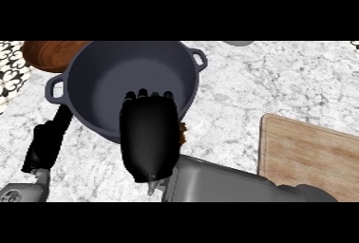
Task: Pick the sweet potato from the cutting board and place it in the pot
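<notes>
The right hand (148,137) hangs over the near rim of the pot (126,71), fingers curled round the sweet potato (184,135), which peeks out at its right side. Picking looks done; lowering and letting go remain.

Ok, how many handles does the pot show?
2 on the pot: one handle at upper right, one at left. The right hand hides the near rim.

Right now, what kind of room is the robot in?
Probably a kitchen: a dark pot sits on a marble counter, with a wooden cutting board nearby.
</notes>
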You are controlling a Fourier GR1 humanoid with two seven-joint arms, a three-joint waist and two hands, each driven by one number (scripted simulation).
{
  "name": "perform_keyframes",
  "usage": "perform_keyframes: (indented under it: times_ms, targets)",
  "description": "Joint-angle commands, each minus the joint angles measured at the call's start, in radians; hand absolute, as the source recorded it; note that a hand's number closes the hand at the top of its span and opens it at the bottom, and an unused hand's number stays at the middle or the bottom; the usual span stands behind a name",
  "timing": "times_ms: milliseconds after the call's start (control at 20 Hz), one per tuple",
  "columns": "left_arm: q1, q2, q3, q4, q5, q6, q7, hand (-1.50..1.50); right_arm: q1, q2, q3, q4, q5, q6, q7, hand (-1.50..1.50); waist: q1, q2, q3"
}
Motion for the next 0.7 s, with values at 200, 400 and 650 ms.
perform_keyframes:
  times_ms: [200, 400, 650]
  targets:
    - [-0.003, -0.006, 0.007, 0.034, -0.005, 0.001, -0.025, 0.00, -0.164, 0.014, -0.028, 0.058, -0.014, -0.187, 0.249, 1.50, -0.018, 0.009, 0.000]
    - [-0.008, 0.009, 0.018, -0.003, -0.006, 0.001, -0.010, 0.00, -0.231, 0.014, -0.079, 0.147, -0.033, -0.235, 0.236, 1.50, -0.017, 0.010, 0.001]
    - [0.012, 0.000, 0.030, 0.014, 0.002, 0.001, -0.024, 0.00, -0.292, 0.014, -0.128, 0.265, -0.077, -0.315, 0.172, 1.50, -0.033, 0.016, 0.001]
